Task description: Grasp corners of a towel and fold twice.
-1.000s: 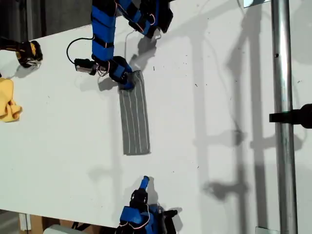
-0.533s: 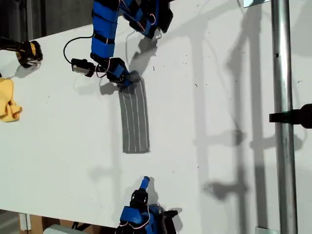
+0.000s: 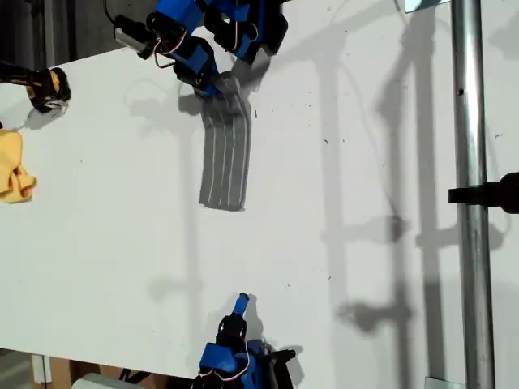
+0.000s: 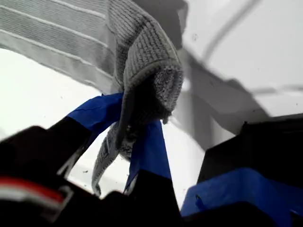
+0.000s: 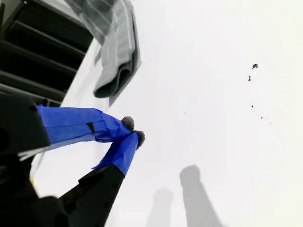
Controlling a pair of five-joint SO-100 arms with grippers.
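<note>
The towel [image 3: 225, 162], folded into a narrow grey striped strip, lies on the white table [image 3: 340, 267] toward the far side, left of the middle in the exterior view. Its far end is lifted and bunched, clamped between the blue fingers of my first hand [image 4: 135, 135]. My second hand [image 5: 132, 131] sits at the near edge of the table, well apart from the towel, its fingertips pressed together on nothing. A yellow cloth [image 3: 15, 168] lies at the exterior view's left edge.
</note>
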